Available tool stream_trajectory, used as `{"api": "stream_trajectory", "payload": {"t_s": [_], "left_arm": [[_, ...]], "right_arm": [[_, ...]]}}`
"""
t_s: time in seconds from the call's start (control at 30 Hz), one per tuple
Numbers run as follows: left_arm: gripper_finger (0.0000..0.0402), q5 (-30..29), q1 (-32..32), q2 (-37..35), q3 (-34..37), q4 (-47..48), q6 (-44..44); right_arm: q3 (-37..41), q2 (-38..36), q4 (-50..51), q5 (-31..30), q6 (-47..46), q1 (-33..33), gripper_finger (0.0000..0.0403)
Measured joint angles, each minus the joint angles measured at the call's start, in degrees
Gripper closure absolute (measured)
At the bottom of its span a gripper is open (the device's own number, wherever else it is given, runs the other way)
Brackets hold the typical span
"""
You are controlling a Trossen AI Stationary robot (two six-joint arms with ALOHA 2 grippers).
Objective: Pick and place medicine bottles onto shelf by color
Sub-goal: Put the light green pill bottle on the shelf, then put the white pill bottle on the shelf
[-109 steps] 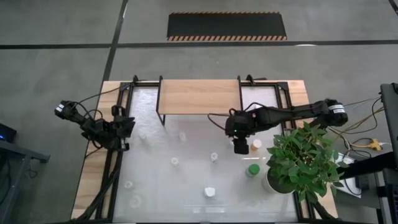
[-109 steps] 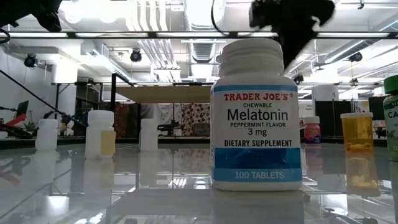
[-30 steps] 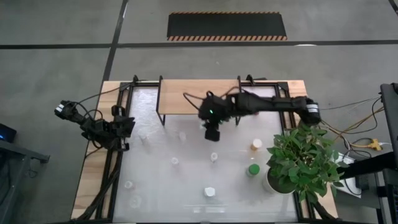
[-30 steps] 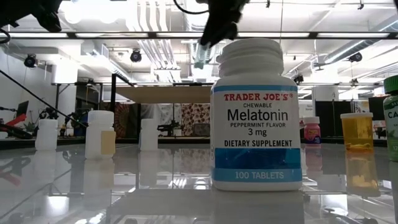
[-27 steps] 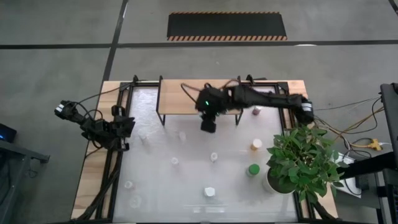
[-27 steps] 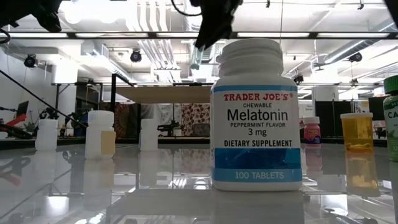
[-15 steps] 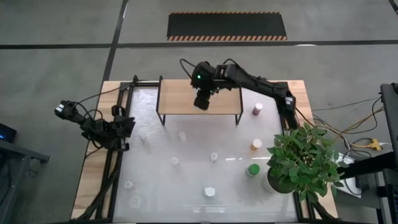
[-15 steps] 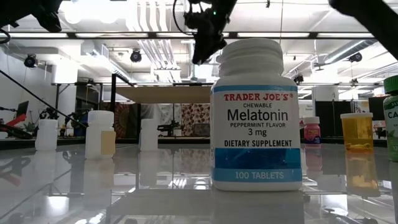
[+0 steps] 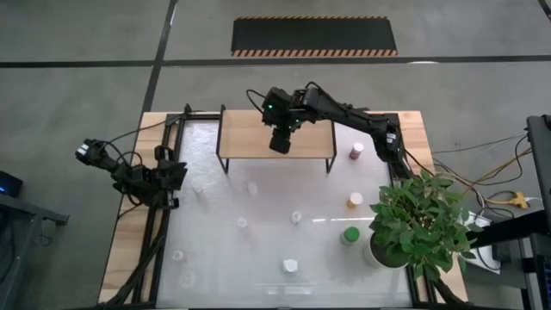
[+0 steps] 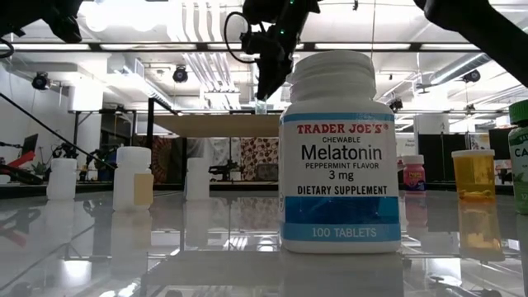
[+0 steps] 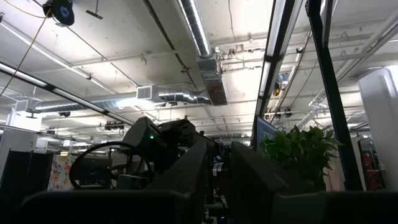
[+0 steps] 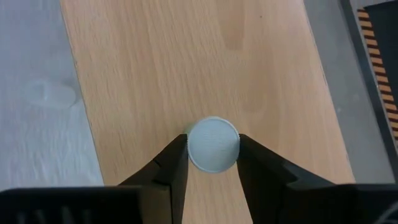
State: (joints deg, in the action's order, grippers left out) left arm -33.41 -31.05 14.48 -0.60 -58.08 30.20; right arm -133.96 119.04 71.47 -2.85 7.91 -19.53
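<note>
At the near edge of the bench (image 9: 215, 258), closest to the low camera, stands a white Trader Joe's Melatonin bottle (image 10: 340, 153) with a blue label band. Behind it on the glossy surface stand three small white bottles (image 10: 133, 176) to one side, and an orange bottle (image 10: 473, 174), a pink bottle (image 10: 412, 172) and part of a green-capped bottle (image 10: 520, 157) to the other. The high view shows the green-capped bottle next to the potted plant (image 9: 417, 226) at the bench's right side, with the orange bottle just beyond it and the pink bottle farther back, near the shelf's right legs. The left pincer (image 9: 172, 175) rests at the left margin of the bench, well apart from the bottles; its own wrist view points up at the ceiling, and I cannot tell from any view whether its fingers are open or closed. At the far end stands the shelf (image 9: 250, 136), a light-wood board on thin black legs. The right pincer (image 9: 280, 142) reaches over the board, and its wrist view shows both fingers (image 12: 166, 167) pressed against opposite sides of a small pale-capped bottle (image 12: 212, 144), seen cap-on with the wood directly beneath it. Whether the bottle's base touches the board cannot be determined.
</note>
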Motion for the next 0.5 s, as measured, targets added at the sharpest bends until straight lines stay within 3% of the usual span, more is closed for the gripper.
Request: {"api": "stream_trajectory", "payload": {"t_s": [0.5], "left_arm": [[0.0343, 0.0, 0.0, 0.0, 0.0, 0.0, 0.0]], "right_arm": [[-1.0, -0.9, -0.2, -0.2, -0.4, 0.0, 0.0204]]}}
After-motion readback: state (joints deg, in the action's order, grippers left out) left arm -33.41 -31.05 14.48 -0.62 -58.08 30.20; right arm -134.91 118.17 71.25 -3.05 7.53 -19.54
